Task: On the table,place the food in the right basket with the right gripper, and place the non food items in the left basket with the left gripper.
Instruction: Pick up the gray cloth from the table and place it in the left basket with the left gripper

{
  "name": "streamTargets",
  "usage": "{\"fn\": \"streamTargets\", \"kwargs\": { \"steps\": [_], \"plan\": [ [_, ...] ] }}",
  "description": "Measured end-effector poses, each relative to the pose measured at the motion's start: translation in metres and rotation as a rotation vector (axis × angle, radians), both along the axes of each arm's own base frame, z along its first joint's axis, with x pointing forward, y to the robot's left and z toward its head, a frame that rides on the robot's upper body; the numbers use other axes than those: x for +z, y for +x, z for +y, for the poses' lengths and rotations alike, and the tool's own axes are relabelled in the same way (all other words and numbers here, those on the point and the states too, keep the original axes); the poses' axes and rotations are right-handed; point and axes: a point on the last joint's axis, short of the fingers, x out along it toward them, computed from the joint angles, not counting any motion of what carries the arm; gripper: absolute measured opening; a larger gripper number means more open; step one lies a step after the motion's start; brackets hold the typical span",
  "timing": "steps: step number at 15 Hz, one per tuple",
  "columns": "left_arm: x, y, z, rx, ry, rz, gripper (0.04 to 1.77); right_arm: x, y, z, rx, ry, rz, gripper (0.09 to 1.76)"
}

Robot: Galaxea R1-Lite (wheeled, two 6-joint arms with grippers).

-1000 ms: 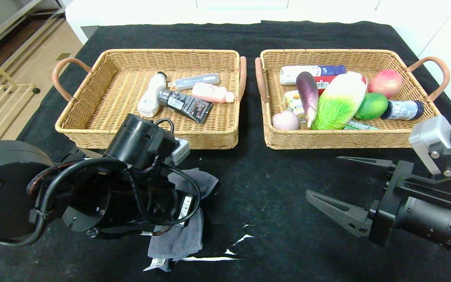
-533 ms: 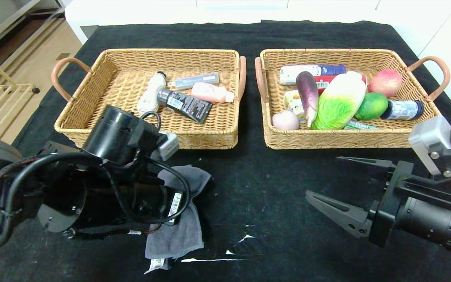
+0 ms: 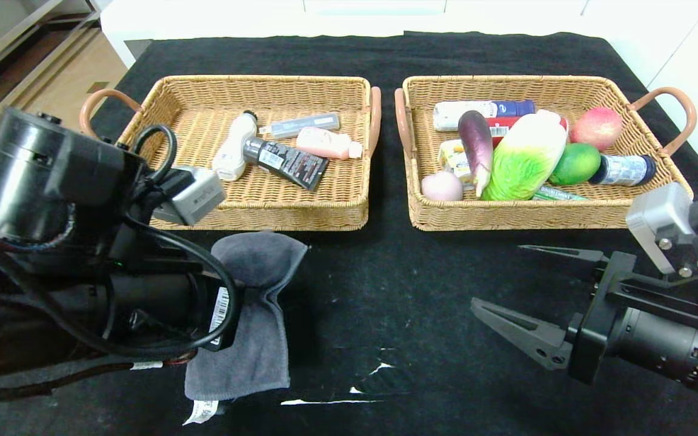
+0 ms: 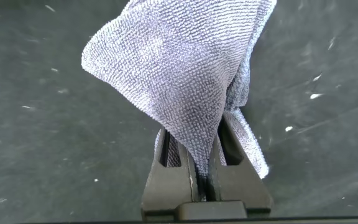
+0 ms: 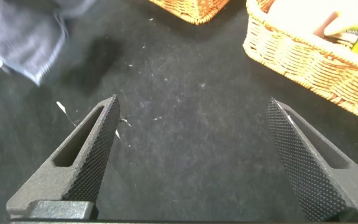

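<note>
1. A grey cloth [image 3: 252, 315] is pinched between the clenched fingers of the left gripper [image 4: 205, 180], as shown in the left wrist view, where the fabric is squeezed tight between the two pads and fans out beyond them.
2. In the head view the cloth is seen hanging from the left arm at the near left of the black table [image 3: 385, 290], bunched at the middle, with a white label at its lower edge.
3. The cloth is held in front of the left basket [image 3: 234, 88], just short of its near wall and not inside it.
4. Inside the left basket a white bottle [image 3: 232, 148], a dark tube [image 3: 288, 162], a pink bottle [image 3: 328, 143] and a grey tube [image 3: 300, 125] are laid close together.
5. The right basket [image 3: 506, 85] is filled with a cabbage [image 3: 525, 158], an eggplant [image 3: 476, 145], a red apple [image 3: 596, 128], a green mango [image 3: 575, 164], a pale round onion-like item [image 3: 442, 185] and several bottles and packets.
6. The right gripper [image 3: 528, 297] is held low over the near right of the table, in front of the right basket, with its fingers [image 5: 86, 155] spread wide and nothing between them.
7. Bare black cloth is seen between those open fingers in the right wrist view.
</note>
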Motion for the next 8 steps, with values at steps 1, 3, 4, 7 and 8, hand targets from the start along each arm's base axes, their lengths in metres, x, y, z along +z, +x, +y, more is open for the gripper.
{"fn": "streamTargets", "kwargs": {
  "steps": [1, 3, 4, 7, 8],
  "plan": [
    [0.006, 0.000, 0.004, 0.010, -0.019, -0.025, 0.19, 0.000, 0.000, 0.000, 0.000, -0.001, 0.001, 1.71],
    [0.018, -0.001, 0.008, 0.020, -0.049, -0.063, 0.19, -0.001, 0.001, 0.001, 0.001, -0.004, 0.004, 1.71],
    [0.025, -0.002, 0.011, 0.027, -0.064, -0.086, 0.19, -0.002, 0.001, 0.001, 0.002, -0.009, 0.000, 1.71],
    [0.045, -0.001, 0.018, 0.049, -0.102, -0.148, 0.19, -0.002, 0.001, 0.001, 0.002, -0.014, -0.003, 1.71],
    [0.049, 0.000, 0.021, 0.059, -0.112, -0.161, 0.19, -0.002, 0.001, 0.001, 0.002, -0.014, -0.004, 1.71]
  ]
}}
